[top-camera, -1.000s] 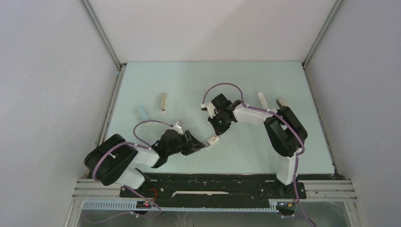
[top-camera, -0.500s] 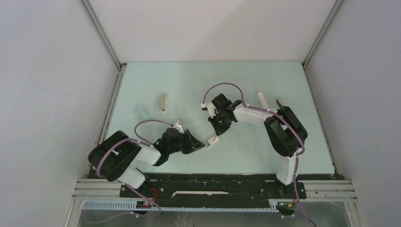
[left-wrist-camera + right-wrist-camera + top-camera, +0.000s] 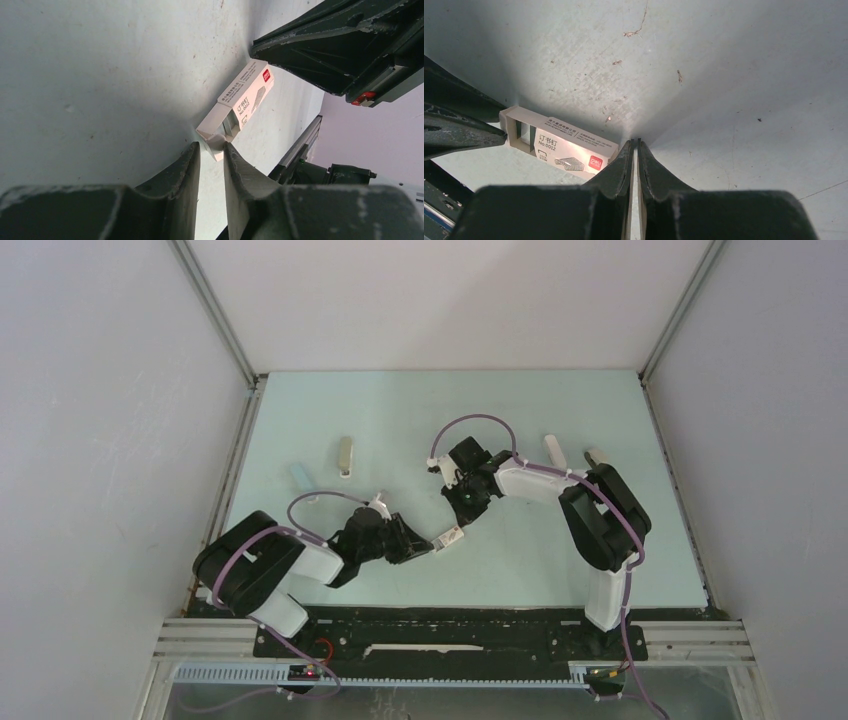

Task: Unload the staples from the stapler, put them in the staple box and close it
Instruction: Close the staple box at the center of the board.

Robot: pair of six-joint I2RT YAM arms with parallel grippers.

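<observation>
1. White printed cardboard staple box (image 3: pixel 450 537): lies flat on the pale green counter (image 3: pixel 400 410), between the two hands. All positions below are given relative to it.
2. Box detail, left wrist view: one end is open, with its flap turned out. The other end carries a small red logo.
3. Left hand (image 3: pixel 211 146): meets the open end of the box with its fingers a narrow gap apart and the flap right at their tips. Whether the flap is pinched cannot be told.
4. Right hand (image 3: pixel 635 142): its fingers are pressed together with nothing between them. The tips sit at a corner of the red-logo end of the box; contact cannot be confirmed.
5. Stapler (image 3: pixel 552 450): a bright-white oblong lying on the counter well apart from the box. It is beyond it, away from the arm bases, on the right arm's side, and neither hand touches it.
6. Staples: a grey strip shows inside the open end of the box, but it is too small to identify.
7. Beige-grey bar (image 3: pixel 345 457): lies beyond the box on the left arm's side, well apart from it.
8. Pale blue strip (image 3: pixel 300 477): lies farther from the box than the bar, on the same side.
</observation>
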